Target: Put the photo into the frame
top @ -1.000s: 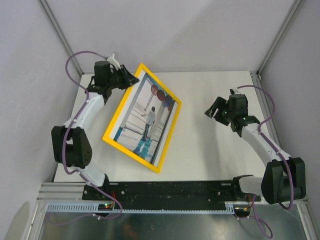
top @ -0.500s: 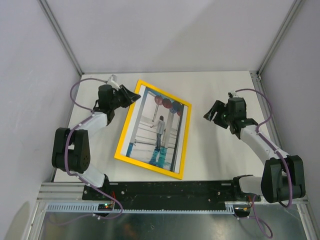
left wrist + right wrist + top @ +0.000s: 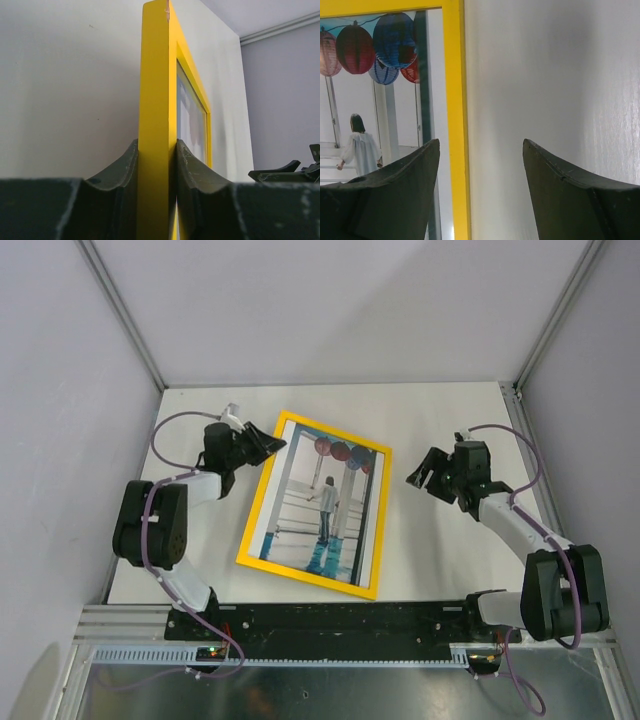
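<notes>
Top external view: I see the left gripper (image 3: 262, 445) clamped on the upper left corner of the bright yellow rectangular picture frame (image 3: 263, 488). The portrait photo print (image 3: 325, 505) sits inside it, face up over the white table (image 3: 440, 560). The right gripper (image 3: 425, 472) is spread wide and empty, near the frame's upper right corner, apart from it.

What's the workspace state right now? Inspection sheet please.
surface: white table, bare apart from the job's things.
job's things: yellow frame at centre-left, long side angled; photo shows inside its border, face up.
clutter: nothing seen.
grippers: left gripper shut on the frame's far left corner; right gripper open, empty, right of the frame and clear of it.
cables: purple cables loop along both arms, off the frame.
surroundings: pale walls, metal posts at the corners, black rail at the near edge.
</notes>
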`<state>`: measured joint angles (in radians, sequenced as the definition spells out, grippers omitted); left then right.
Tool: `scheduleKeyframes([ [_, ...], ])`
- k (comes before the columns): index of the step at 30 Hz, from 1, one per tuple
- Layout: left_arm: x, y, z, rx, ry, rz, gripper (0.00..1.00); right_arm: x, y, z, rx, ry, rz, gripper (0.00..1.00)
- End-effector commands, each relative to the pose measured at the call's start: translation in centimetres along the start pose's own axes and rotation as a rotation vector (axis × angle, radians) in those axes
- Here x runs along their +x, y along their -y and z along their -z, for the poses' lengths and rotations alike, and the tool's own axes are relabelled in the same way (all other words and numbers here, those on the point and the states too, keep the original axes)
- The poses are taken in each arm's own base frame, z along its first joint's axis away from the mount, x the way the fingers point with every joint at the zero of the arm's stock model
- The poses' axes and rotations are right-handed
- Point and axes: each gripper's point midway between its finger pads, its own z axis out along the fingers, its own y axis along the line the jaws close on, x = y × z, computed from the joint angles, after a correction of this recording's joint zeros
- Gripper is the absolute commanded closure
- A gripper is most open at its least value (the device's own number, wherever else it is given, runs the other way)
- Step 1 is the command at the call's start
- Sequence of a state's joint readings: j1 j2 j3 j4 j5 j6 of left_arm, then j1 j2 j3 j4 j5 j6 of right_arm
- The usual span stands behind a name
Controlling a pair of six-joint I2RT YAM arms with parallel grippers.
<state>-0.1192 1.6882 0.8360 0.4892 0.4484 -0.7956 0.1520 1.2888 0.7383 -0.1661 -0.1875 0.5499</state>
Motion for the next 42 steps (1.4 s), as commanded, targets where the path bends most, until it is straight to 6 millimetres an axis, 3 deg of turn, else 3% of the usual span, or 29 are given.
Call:
scheduleKeyframes([
  [1,0.8,-2.2,-0.6,-0.038,0.0,-0.071,0.93,-0.5,-0.4,-0.3,-0.034,0.02,0.0,0.28],
  [12,1.2,-3.2,-1.1,-0.033,-0.023,-0.057,0.57,0.3,-0.3,-0.9,-0.049,-0.002,-0.006,0.27],
  [23,1.1,-3.7,-1.0,-0.036,-0.024,-0.066,0.28,1.3,-0.1,-1.6,-0.065,-0.029,-0.019,0.27],
  [33,0.1,-4.1,-0.3,-0.082,0.005,-0.085,0.16,1.6,0.0,-1.8,-0.07,-0.038,-0.017,0.27],
  [42,-1.9,-5.7,1.0,-0.276,0.033,-0.115,0.13,2.4,-0.8,-1.7,-0.072,-0.046,0.004,0.26],
])
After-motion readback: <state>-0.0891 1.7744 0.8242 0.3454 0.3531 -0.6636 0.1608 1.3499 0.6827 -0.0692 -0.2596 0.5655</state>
